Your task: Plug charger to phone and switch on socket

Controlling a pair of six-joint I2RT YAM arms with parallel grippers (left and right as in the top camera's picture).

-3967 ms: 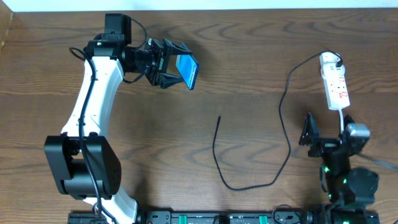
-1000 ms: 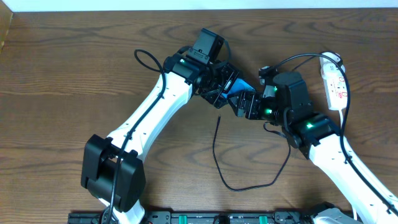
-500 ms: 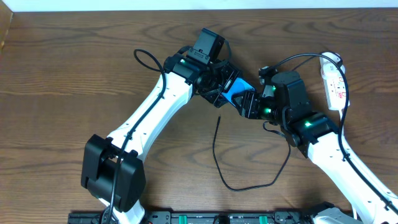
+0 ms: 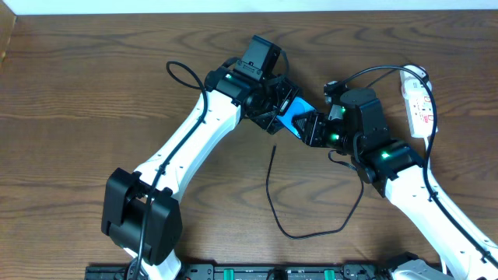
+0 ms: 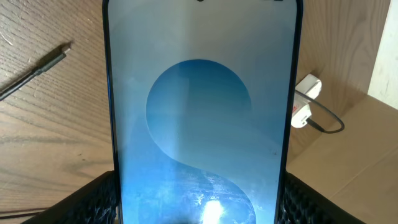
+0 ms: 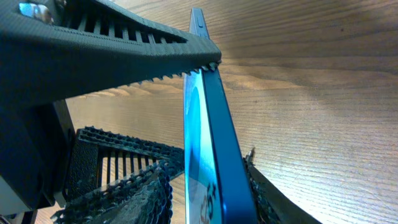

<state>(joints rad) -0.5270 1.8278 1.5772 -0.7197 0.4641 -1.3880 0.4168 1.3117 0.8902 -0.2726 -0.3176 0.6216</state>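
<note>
Phone (image 5: pixel 199 124) face-on at left wrist, edge-on at right wrist

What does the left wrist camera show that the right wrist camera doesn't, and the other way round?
Only the left wrist view: the phone screen face-on, the charger's plug tip lying on the table to its left, and the socket past its right side.
Only the right wrist view: the phone edge-on, with a toothed finger of the left end effector meeting its edge.
Both: the phone, dark meshed pads beside it, and the wooden table.
</note>
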